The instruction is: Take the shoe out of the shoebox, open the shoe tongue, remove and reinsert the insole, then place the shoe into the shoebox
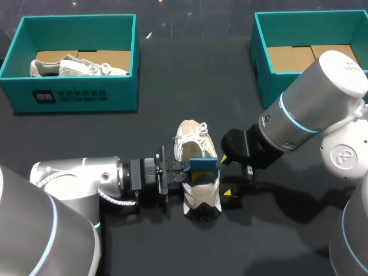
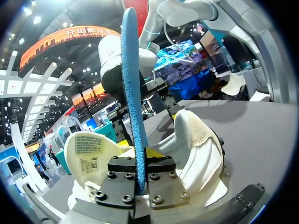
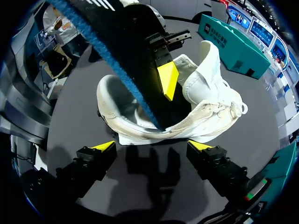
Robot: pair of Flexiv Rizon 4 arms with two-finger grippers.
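Left arm lies low near the table's near edge, reaching to mid-table, left gripper clamped on an edge-up blue insole; right arm slants down from the right edge, right gripper facing it, fingers spread wide.

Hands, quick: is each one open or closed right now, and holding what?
Left hand: closed on the thin blue textured insole.
Right hand: open, empty, with the white lace-up shoe just ahead.

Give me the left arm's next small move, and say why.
Probably let go of the blue insole, then close on it again: the left gripper pinches one end, the insole stands upright with its lower end in the white shoe's opening, and the right gripper is open beside it.
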